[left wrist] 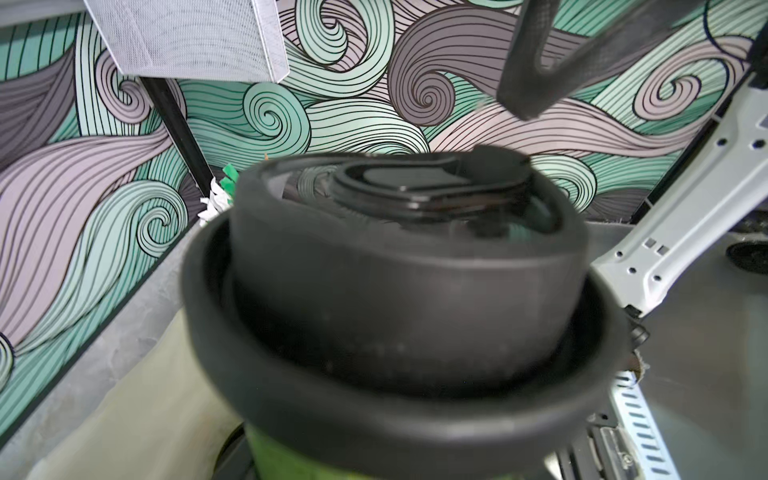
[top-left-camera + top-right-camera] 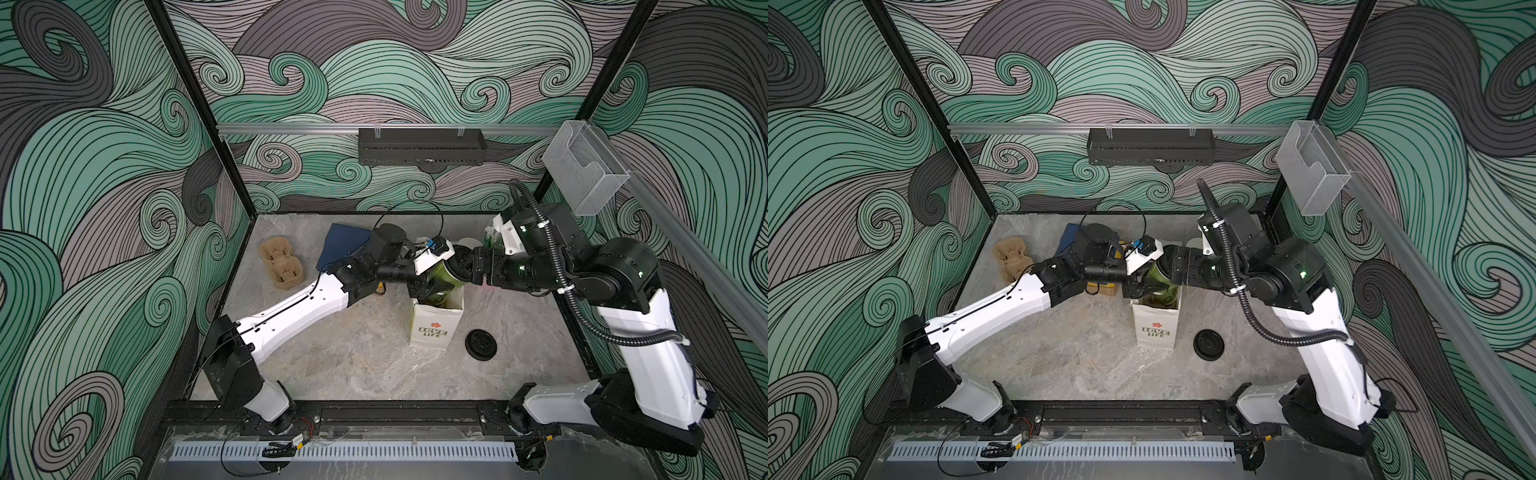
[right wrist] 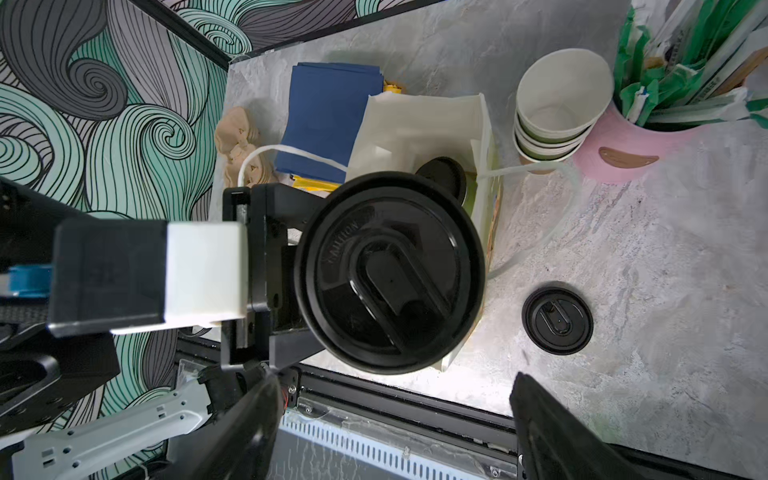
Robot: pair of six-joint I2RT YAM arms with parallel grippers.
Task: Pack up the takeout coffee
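Observation:
A takeout coffee cup (image 2: 443,275) with olive sides and a black sip lid (image 3: 388,272) hangs tilted over the mouth of a white "LOVE LIFE" paper bag (image 2: 434,328). My left gripper (image 2: 432,286) is shut on its side below the lid; in the right wrist view its fingers (image 3: 286,266) clasp the cup. The lid (image 1: 407,257) fills the left wrist view and hides those jaws. A second lidded cup (image 3: 442,176) stands inside the bag. My right gripper (image 3: 395,424) is open just above the held cup's lid, touching nothing.
A loose black lid (image 2: 481,343) lies right of the bag. Behind it are lidless stacked cups (image 3: 557,108) and a pink holder of straws (image 3: 623,141). Blue napkins (image 2: 345,243) and cardboard cup carriers (image 2: 282,264) sit at the back left.

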